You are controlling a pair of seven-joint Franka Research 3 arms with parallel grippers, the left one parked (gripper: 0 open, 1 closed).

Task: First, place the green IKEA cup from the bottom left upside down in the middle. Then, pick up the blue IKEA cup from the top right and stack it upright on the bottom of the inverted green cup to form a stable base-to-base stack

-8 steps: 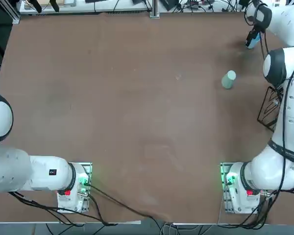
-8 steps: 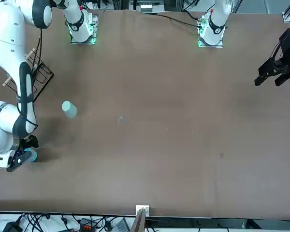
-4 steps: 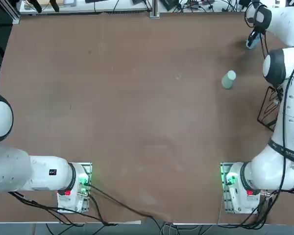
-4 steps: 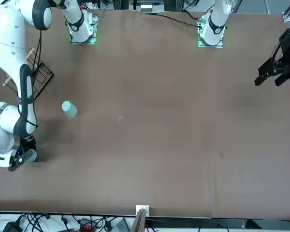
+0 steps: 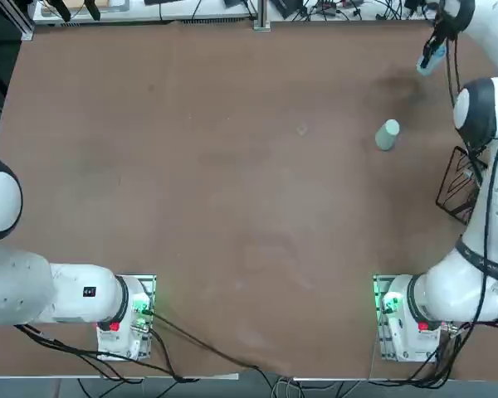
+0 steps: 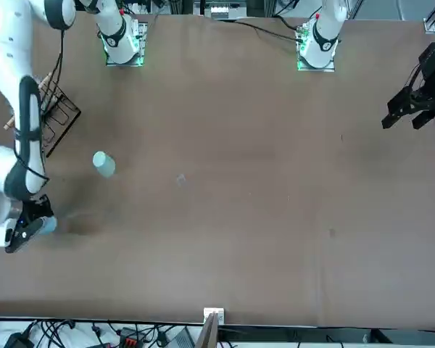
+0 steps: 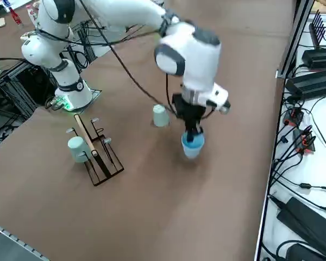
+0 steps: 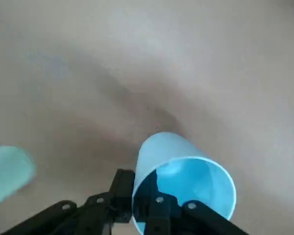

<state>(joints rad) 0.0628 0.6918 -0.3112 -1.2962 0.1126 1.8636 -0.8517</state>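
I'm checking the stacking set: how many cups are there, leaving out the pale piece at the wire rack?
2: the blue cup, gripped by its wall in the right gripper, and the green cup, upside down on the table.

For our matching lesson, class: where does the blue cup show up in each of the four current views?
Top view: upper right corner, at the right gripper.
Front view: left edge, below mid-height, at that gripper.
Right side view: right of centre, under the gripper.
Right wrist view: the blue cup, mouth showing, between the fingers.
Shared landmark: the green cup.
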